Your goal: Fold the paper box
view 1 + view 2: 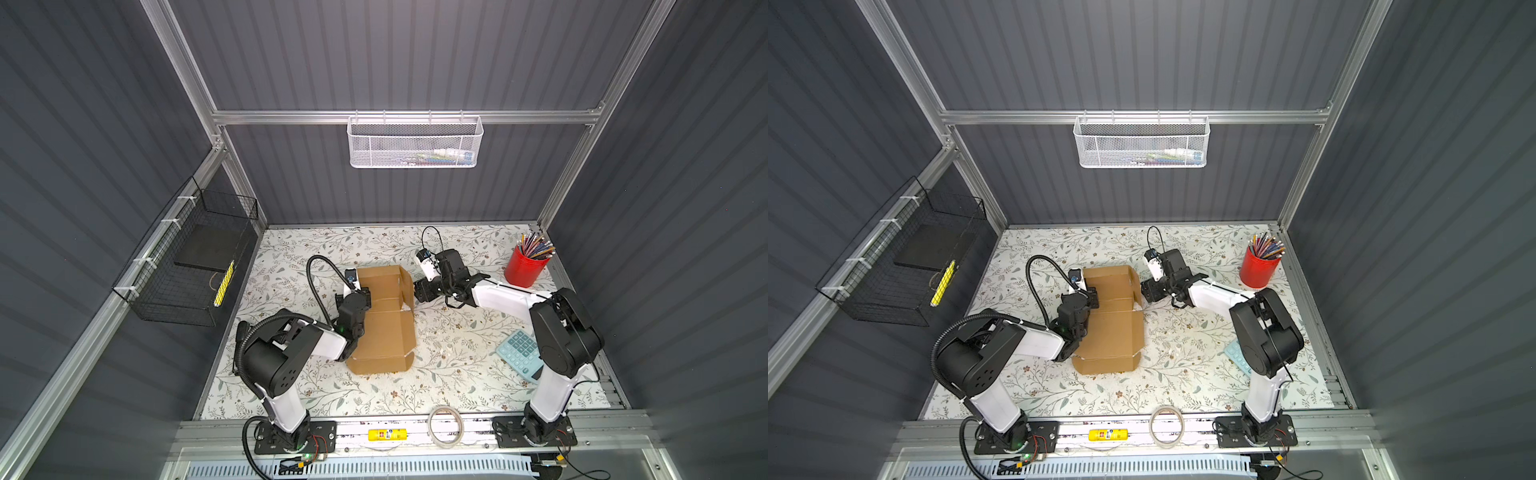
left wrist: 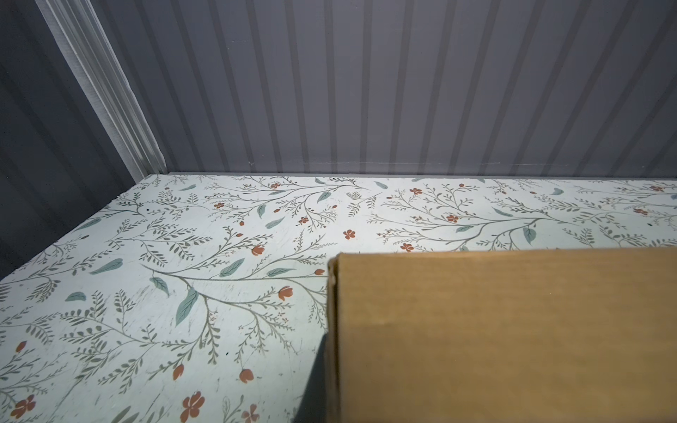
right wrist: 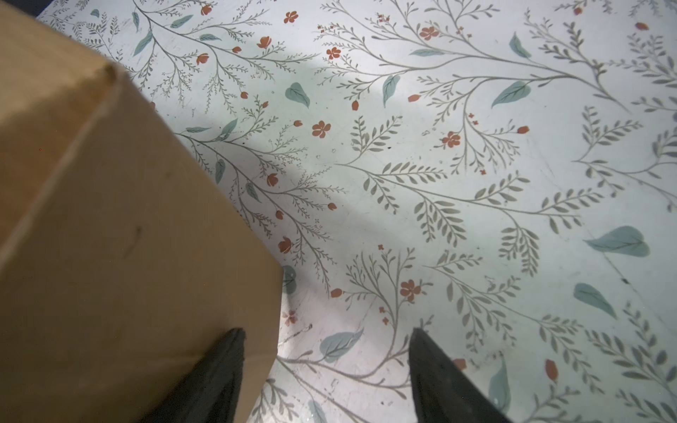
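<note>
A: Where is the paper box (image 1: 384, 332)?

B: It lies in the middle of the flowered table (image 1: 457, 361), between the two arms, as both top views show (image 1: 1113, 336). Its near part is a broad panel lying low. At the far part the walls stand up.

A: And the left gripper (image 1: 362, 296)?

B: It sits at the left wall of the far part, touching the cardboard, in both top views (image 1: 1090, 297). It is clenched. In the left wrist view the upright brown wall (image 2: 513, 329) fills the lower corner close to the camera. A dark sliver lies along its edge, so the wall appears pinched in the jaws. The fingers themselves cannot be made out there.

A: What about the right gripper (image 1: 417, 291)?

B: It is at the opposite side, just beside the standing right wall (image 1: 1144, 291). Its jaws are spread and grasp nothing. The right wrist view shows the two dark fingers (image 3: 223, 370) well apart, with the edge of the cardboard and bare table in the gap between them (image 3: 326, 331).

A: Does it touch the box there?

B: One finger lies over the corner of the cardboard (image 3: 110, 238); the other is out over the table. Whether that finger presses on the wall cannot be told.
</note>
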Motion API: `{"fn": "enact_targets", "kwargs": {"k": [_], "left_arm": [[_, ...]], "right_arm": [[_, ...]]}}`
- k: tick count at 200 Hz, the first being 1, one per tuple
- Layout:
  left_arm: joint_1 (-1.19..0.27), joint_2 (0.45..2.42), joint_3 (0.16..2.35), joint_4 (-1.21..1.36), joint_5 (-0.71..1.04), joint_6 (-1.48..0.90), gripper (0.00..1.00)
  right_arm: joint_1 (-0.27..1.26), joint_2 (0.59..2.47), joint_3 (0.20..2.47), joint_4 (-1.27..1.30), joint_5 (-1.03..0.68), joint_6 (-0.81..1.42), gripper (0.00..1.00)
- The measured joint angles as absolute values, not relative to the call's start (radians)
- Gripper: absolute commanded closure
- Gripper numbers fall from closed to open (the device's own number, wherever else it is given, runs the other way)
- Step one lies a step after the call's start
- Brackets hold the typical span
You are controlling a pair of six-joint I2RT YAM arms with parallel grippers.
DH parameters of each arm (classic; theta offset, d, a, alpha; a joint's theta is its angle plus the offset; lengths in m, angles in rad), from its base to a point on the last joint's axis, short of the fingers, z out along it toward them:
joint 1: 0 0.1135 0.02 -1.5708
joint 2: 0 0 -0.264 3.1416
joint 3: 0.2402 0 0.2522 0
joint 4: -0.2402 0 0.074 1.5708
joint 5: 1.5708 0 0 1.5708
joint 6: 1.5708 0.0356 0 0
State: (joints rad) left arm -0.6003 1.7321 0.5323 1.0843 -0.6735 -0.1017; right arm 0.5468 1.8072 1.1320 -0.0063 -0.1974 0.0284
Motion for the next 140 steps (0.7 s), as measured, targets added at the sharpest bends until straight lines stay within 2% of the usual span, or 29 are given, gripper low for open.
{"fn": "enact_targets", "kwargs": {"k": [76,140], "left_arm": [[-0.6,1.731,0.536,1.074,-0.673,-0.107,1.0],[-0.6,1.69,0.606,0.875,-0.673,-0.136,1.0]], "right_arm": [[0.573,1.723,1.082,-0.001,-0.171,0.046,0.28],[0.576,1.716,1.083,-0.005,-0.164,0.045,0.27]]}}
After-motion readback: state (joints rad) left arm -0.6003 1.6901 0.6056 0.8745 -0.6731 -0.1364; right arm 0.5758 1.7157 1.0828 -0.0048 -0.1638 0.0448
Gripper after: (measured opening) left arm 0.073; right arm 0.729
